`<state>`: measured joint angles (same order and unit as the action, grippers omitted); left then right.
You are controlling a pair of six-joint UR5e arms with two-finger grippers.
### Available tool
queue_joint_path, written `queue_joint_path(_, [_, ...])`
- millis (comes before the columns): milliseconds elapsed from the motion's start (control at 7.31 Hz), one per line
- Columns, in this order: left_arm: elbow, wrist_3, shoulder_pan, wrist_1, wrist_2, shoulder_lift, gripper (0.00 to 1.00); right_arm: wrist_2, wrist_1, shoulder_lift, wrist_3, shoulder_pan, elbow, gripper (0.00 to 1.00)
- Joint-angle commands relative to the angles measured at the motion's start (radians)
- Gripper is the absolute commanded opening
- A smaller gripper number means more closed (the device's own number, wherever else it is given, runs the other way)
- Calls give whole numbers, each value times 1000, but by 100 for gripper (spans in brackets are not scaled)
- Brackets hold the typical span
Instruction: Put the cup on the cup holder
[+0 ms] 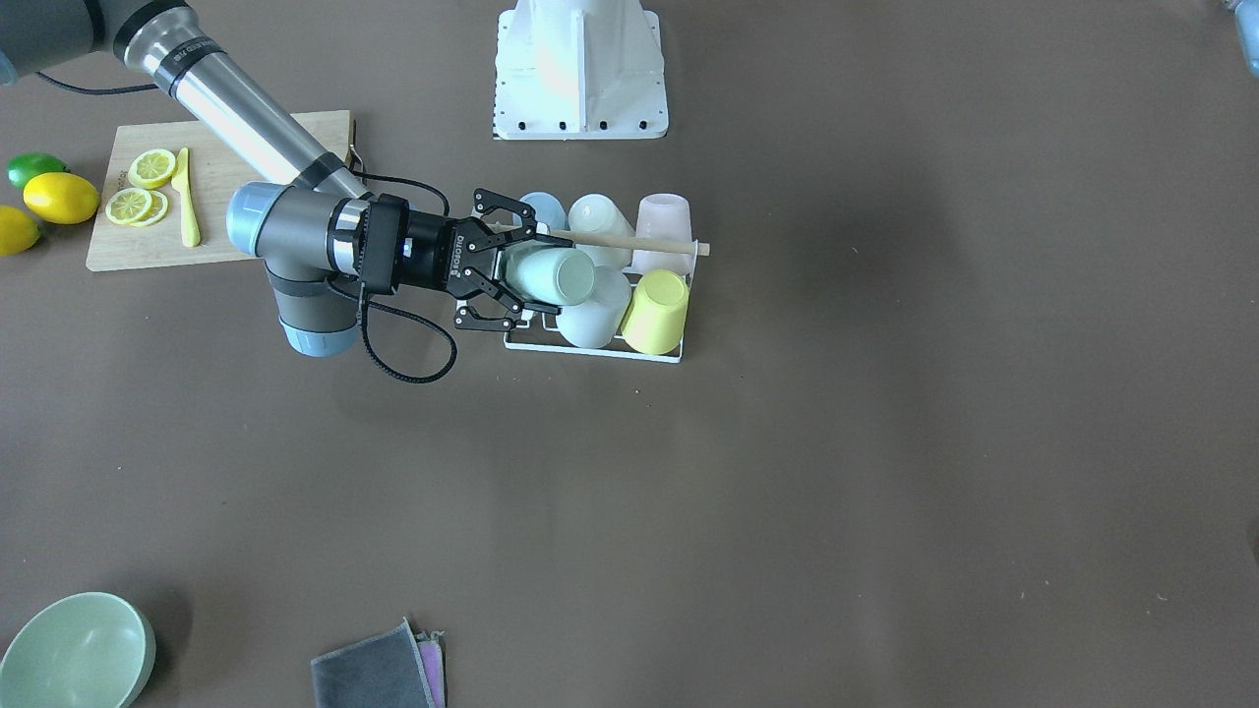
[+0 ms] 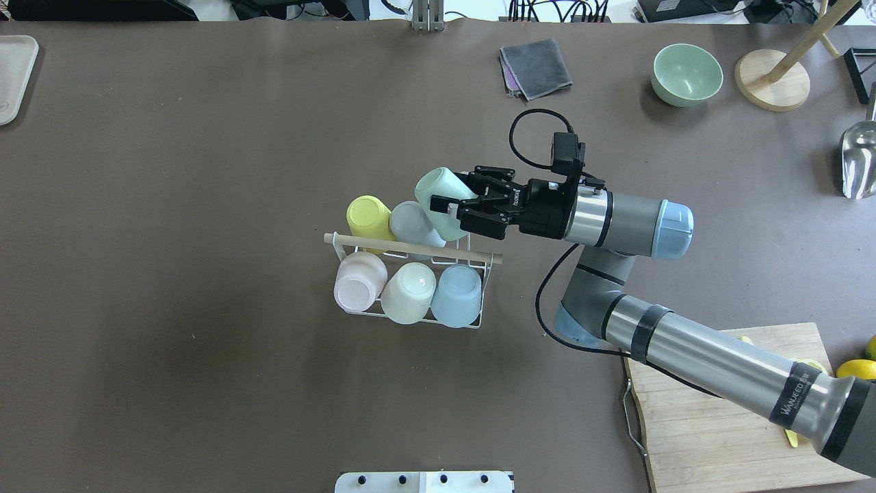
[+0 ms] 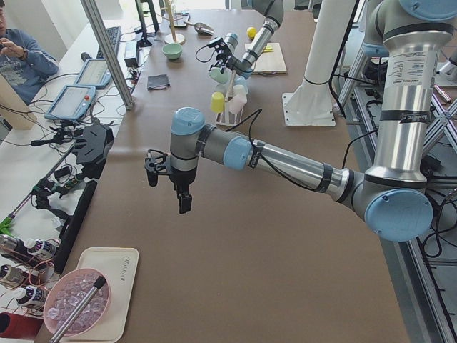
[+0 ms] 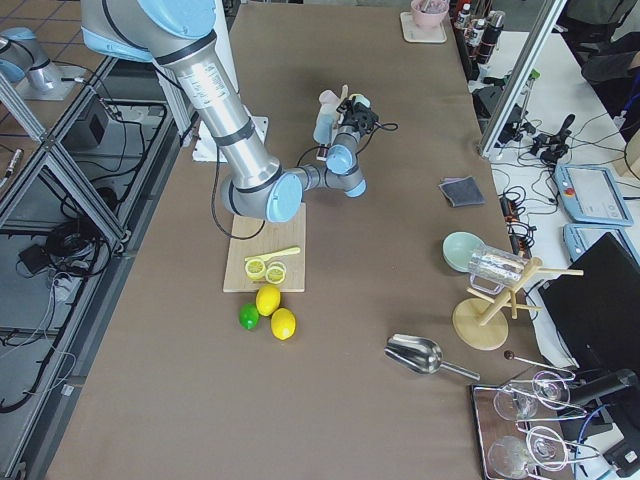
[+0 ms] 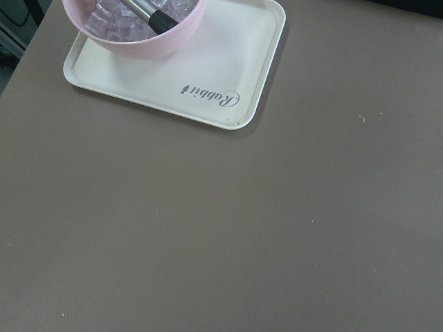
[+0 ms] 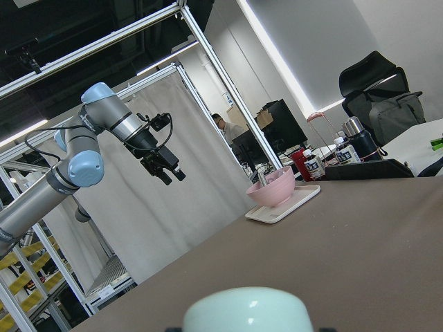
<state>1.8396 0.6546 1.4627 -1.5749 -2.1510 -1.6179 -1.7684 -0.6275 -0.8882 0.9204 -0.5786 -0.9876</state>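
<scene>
My right gripper (image 1: 544, 274) is shut on a mint green cup (image 1: 553, 275), held tilted on its side over the near end of the cup holder (image 1: 629, 241), a white wire rack with a wooden rod. In the overhead view the cup (image 2: 438, 188) sits over the rack's (image 2: 410, 250) far right corner, next to a grey-white cup (image 2: 414, 224) and a yellow cup (image 2: 369, 216). Pink, cream and blue cups fill the other row. The held cup's base shows in the right wrist view (image 6: 242, 311). My left gripper (image 3: 168, 189) hangs open and empty above bare table, far from the rack.
A cutting board (image 1: 226, 231) with lemon slices and a yellow knife lies under my right arm, with lemons (image 1: 61, 197) beside it. A green bowl (image 2: 686, 74) and a grey cloth (image 2: 537, 65) lie beyond. A white tray (image 5: 228, 76) with a pink bowl lies below my left wrist.
</scene>
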Motion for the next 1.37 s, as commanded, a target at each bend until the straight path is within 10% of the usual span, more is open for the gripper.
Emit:
queue_joint_path(0, [-20,0,-1,36,-4,-17,99,-2,-7,-5,-1,3,0,0])
queue_joint_path(821, [-94,-251,1,78,-240,-7,99,-2,-12,-20,0,2,-6,0])
queue_joint_path(958, [-94,-374,1,78,-231,-2,99,-2,-12,-21,3,2,-6,29])
queue_joint_path(1094, [-99,-463,1,78,-228,7,99,3,-14,-21,-5,-1,-8,99])
queue_joint_path(1231, [-100,-533,-1,78,-225,13,99,3,-14,-21,1,-18,-14,100])
